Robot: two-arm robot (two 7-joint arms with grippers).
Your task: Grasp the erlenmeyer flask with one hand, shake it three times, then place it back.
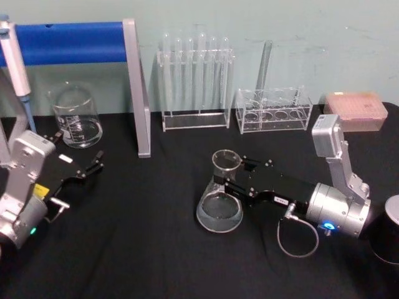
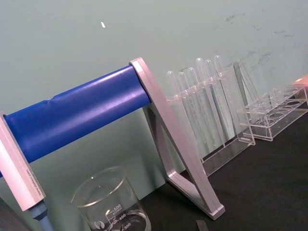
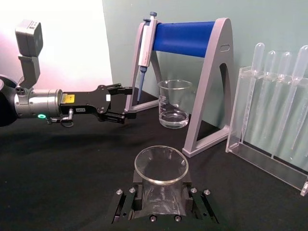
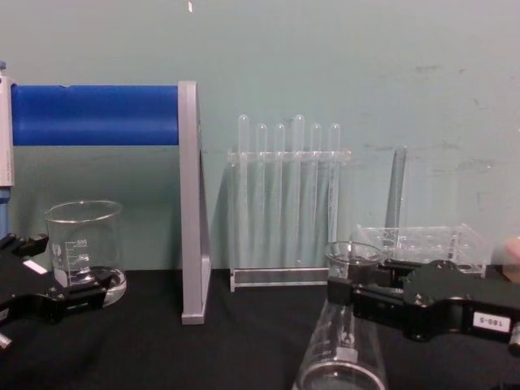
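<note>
The erlenmeyer flask [image 1: 219, 202] is a clear glass cone just above the black table, right of centre, leaning a little in the chest view [image 4: 341, 349]. My right gripper [image 1: 230, 174] reaches in from the right and is shut on its narrow neck just under the flared rim [image 3: 161, 163], with one finger on each side [image 3: 126, 201]. In the chest view the same gripper [image 4: 351, 288] clamps the neck. My left gripper [image 1: 95, 163] rests at the table's left side, open and holding nothing, well apart from the flask; it is also seen in the right wrist view [image 3: 122, 103].
A glass beaker [image 1: 77, 117] stands at the back left under a blue-barred stand [image 1: 75, 42] holding a pipette [image 1: 15, 68]. Behind the flask are a rack of test tubes [image 1: 194, 81], a second clear rack [image 1: 274, 109] and a pink box [image 1: 355, 111]. A black cylinder [image 1: 388, 230] sits far right.
</note>
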